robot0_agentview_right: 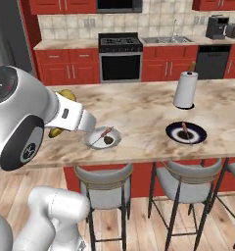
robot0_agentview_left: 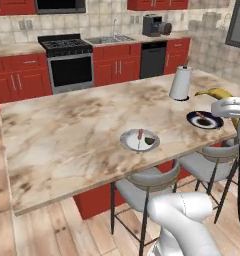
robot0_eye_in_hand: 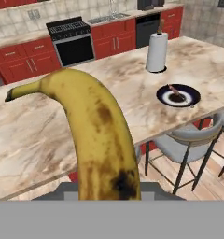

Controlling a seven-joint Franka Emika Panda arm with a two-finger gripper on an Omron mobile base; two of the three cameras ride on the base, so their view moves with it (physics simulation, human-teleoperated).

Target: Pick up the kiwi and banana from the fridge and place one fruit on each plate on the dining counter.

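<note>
- Banana (robot0_eye_in_hand: 97, 135): held in the gripper (robot0_eye_in_hand: 109, 196), whose fingers are clamped on its lower end; the fingertips themselves are hidden behind the fruit in the hand view.
- Banana appearance: curved, yellow skin with brown speckling, one large dark bruise near the held end, and a dark tip on the stem that points left and slightly down in the hand view.
- Banana position: in the air at the near edge of the dining counter (robot0_agentview_left: 82, 125), not touching the top. In the left base view its yellow tip (robot0_agentview_left: 215, 93) shows just beyond the white wrist, near the dark plate (robot0_agentview_left: 204, 120). In the right base view a bit of yellow (robot0_agentview_right: 65, 94) shows behind the forearm.
- Pale plate (robot0_agentview_left: 139, 140): rests on the dining counter near its front edge, carrying a thin stick with a red end and a small dark oval item, the kiwi (robot0_agentview_left: 149, 141), at its rim.
- Dark plate: same counter, further along the front edge from the pale plate, light ring inside, with a small reddish-brown item lying on it.
- Paper towel roll (robot0_agentview_left: 180, 83): upright on the dining counter, behind the dark plate.
- Stools (robot0_agentview_left: 147, 182): grey-seated, tucked under the front edge of the dining counter below both plates.
</note>
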